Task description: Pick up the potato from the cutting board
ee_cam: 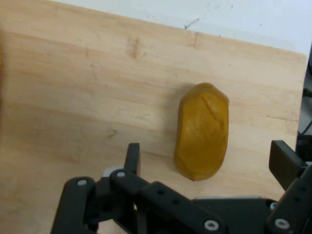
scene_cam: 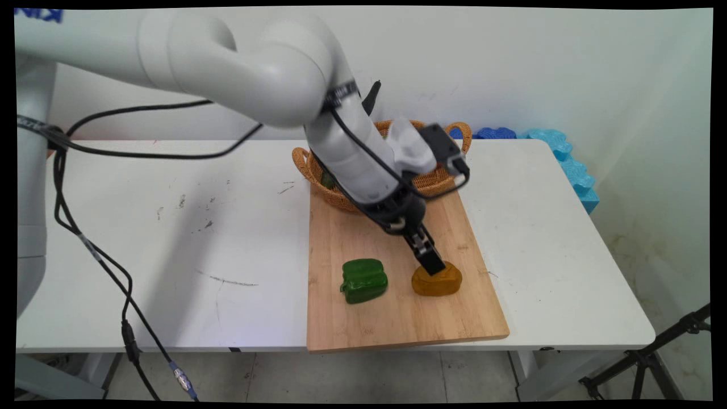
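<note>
1. Pepper first: your glossy green bell pepper (scene_cam: 364, 280) lies at the pale wooden cutting board's (scene_cam: 397, 324) left.
2. Your black two-finger gripper (ee_cam: 207, 163) stands wide open, holding nothing, still above the lumpy ochre-yellow vegetable (ee_cam: 202, 130), poised to close.
3. Behind sits the woven wicker basket (scene_cam: 318, 176).

White table (scene_cam: 170, 238), white wall (scene_cam: 568, 68), tiled floor (scene_cam: 341, 375).

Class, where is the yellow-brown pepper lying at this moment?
In the main view, the yellow-brown pepper lies on the wooden board, right of the green pepper, under the open claw.
</note>
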Controlling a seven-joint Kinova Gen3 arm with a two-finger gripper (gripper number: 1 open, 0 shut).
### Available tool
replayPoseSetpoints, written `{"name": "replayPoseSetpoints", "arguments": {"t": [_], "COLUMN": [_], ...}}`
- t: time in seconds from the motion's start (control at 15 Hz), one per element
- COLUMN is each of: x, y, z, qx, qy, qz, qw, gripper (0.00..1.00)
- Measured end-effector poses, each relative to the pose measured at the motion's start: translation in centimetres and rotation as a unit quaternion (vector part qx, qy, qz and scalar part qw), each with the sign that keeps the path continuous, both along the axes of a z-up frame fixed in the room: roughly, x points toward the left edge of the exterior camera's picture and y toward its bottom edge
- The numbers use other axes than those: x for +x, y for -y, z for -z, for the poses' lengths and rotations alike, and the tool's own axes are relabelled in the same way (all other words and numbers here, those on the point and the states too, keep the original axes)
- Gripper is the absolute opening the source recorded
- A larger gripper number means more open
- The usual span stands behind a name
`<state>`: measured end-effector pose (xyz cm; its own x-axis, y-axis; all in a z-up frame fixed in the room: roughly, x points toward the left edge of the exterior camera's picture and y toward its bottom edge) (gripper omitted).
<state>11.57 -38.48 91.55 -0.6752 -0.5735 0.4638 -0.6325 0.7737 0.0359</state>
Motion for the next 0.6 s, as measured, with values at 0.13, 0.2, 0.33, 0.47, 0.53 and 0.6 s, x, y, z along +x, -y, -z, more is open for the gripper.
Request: {"name": "replayPoseSetpoints", "arguments": {"t": [0.13,0.2,0.33,0.47,0.53,0.6], "x": [-0.7,-1.0,-1.7,-2.3,-2.5,-2.8], "y": [0.2,0.3,0.6,0.9,1.0,1.0], "z": [1.7,2.5,3.8,4.9,5.3,5.8], "qx": [0.002,0.002,0.002,0.001,0.001,0.001], "qy": [0.007,0.010,0.015,0.019,0.019,0.020], "qz": [0.002,0.004,0.006,0.009,0.010,0.012], "qw": [1.0000,0.9999,0.9999,0.9998,0.9998,0.9997], "gripper": [1.00,1.00,1.00,1.00,1.00,1.00]}}
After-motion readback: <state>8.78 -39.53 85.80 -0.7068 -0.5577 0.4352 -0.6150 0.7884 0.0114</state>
